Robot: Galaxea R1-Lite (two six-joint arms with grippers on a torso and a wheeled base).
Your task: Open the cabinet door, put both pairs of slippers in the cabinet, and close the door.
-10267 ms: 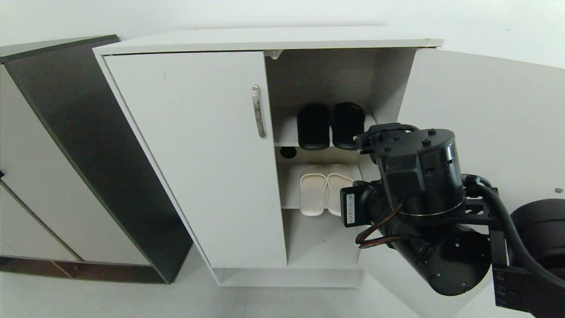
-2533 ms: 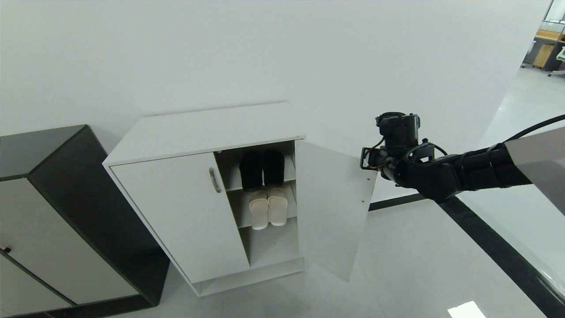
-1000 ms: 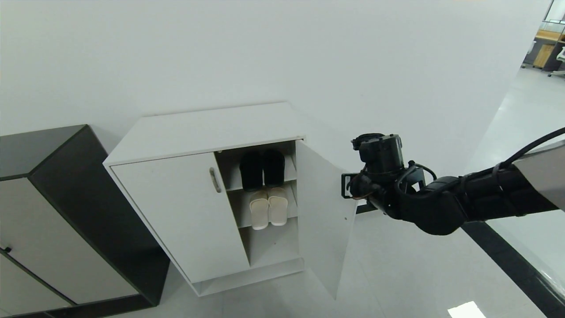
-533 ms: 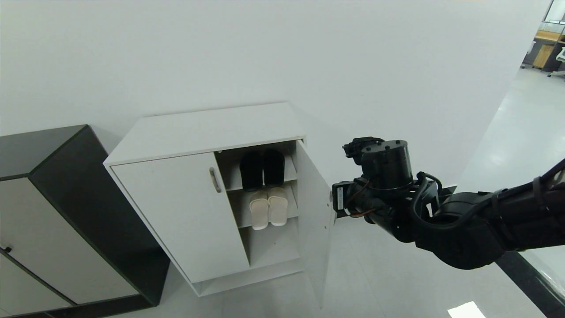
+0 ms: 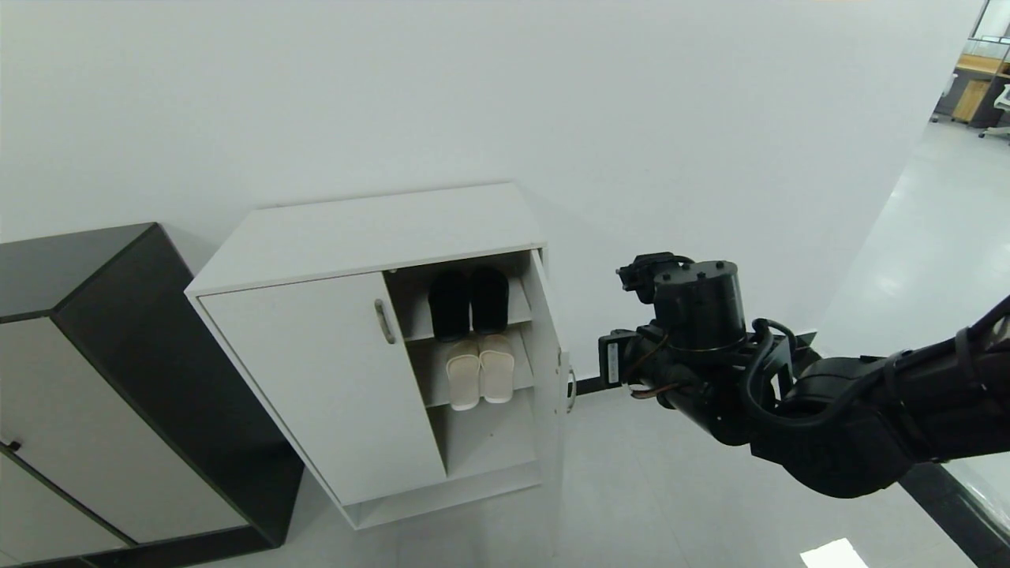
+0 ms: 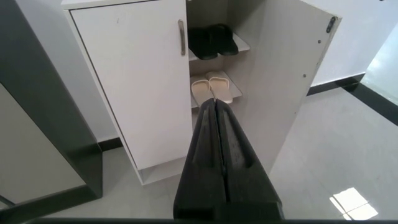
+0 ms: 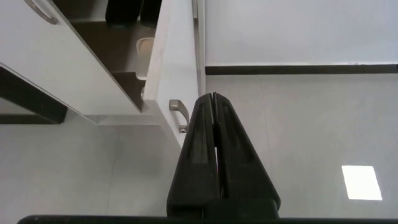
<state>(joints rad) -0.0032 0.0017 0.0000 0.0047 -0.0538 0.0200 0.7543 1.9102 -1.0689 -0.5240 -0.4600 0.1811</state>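
The white cabinet [image 5: 363, 237] has its left door [image 5: 316, 379] closed and its right door [image 5: 550, 394] standing half open, edge-on to me. Black slippers [image 5: 469, 301] lie on the upper shelf, cream slippers [image 5: 479, 369] on the shelf below. My right arm [image 5: 694, 331] is stretched out just right of the open door. My right gripper [image 7: 214, 101] is shut and empty, close to the door's outer face beside its metal handle [image 7: 179, 116]. My left gripper [image 6: 216, 106] is shut and empty, held back from the cabinet and pointing at the cream slippers [image 6: 212, 89].
A dark cabinet [image 5: 118, 355] stands a short way from the white one's left side. A black strip [image 5: 939, 505] runs along the grey floor on the right. Open floor lies in front of the cabinet.
My right arm has swung left and toward the cabinet, and the right door has turned from wide open to about half shut. The slippers have not moved.
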